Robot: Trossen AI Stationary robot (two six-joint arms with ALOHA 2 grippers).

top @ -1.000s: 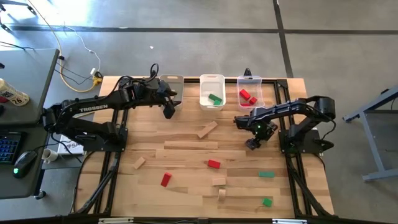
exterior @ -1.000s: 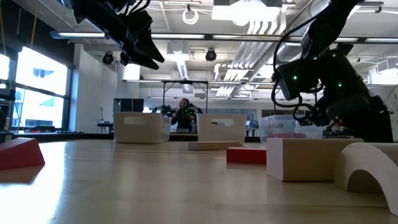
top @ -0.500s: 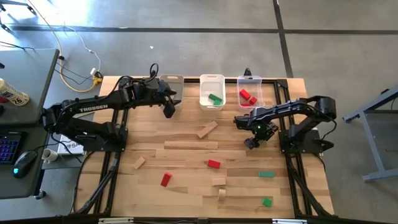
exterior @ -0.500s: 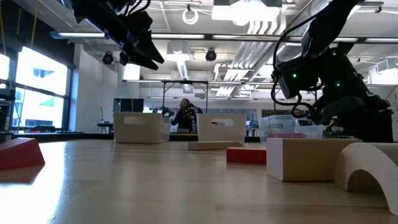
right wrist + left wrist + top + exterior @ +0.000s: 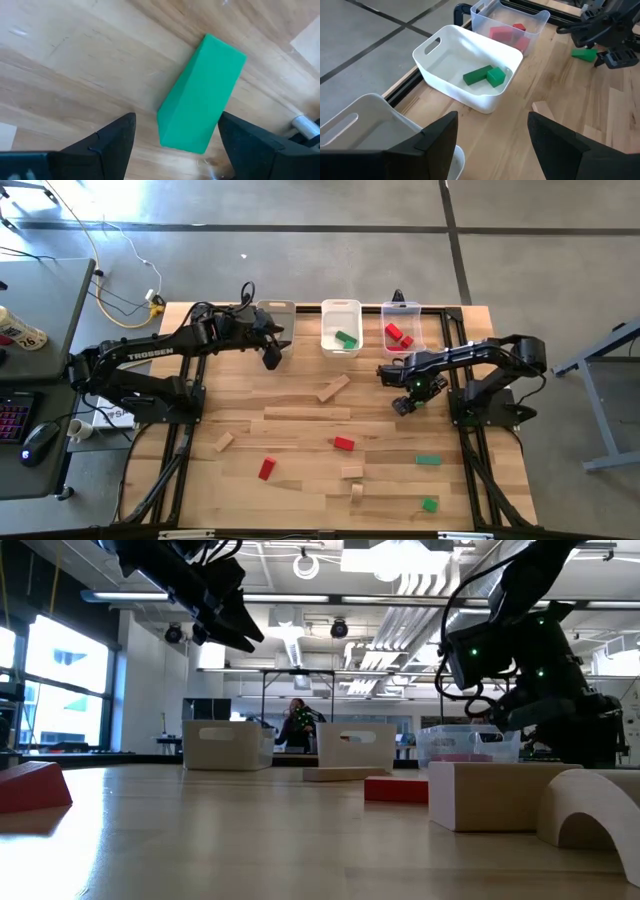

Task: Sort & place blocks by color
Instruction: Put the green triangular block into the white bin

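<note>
Two black jointed arms are showing white TROSSEN lettering on the left arm (image 5: 150,352), green indicator lights are glowing at the right arm's (image 5: 470,358) wrist, and dark cables are looping along both.

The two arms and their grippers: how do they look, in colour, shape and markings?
Both arms are black and jointed. The left arm carries white TROSSEN lettering on its link. The right arm shows small green lights near its wrist. The left gripper and the right gripper each have two dark, wedge-shaped fingers.

You've got grey concrete floor (image 5: 300,205) around the table, bright windows (image 5: 60,690) on one side, exposed ceiling ducts (image 5: 400,585) overhead.
</note>
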